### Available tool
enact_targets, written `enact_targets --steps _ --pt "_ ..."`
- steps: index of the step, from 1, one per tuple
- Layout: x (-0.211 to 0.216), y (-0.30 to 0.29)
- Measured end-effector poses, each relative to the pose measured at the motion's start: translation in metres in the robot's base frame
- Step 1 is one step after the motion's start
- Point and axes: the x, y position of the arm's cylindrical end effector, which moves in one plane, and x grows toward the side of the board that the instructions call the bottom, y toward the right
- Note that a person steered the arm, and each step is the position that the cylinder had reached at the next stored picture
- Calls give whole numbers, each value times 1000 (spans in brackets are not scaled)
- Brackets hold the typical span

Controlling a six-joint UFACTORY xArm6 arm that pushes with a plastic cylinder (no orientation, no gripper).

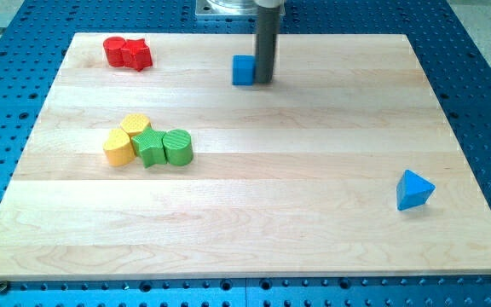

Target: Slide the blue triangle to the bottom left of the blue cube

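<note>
Wooden board [254,222] on blue pegboard [484,77]; tip [264,81] bare, grasping nothing, touching blue cube [243,71] near top edge; blue triangle [414,190] near right edge.

I am working in a robotics lab: a wooden board [254,230] is lying on a blue perforated bench [484,77].

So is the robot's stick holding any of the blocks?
No, nothing is held. My tip is only a bare rod end standing right beside the small blue cube, on its right in the view. The blue triangle block lies far away, lower right.
</note>
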Motion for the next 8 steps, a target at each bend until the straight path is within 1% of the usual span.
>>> enact_targets --steps 2,3,4,5,6,7,8 --pt "-29 -137" --pt "-34 -133" --pt "-34 -19" --pt "-8 101" --pt "68 190" --pt "166 250" --pt "230 291"
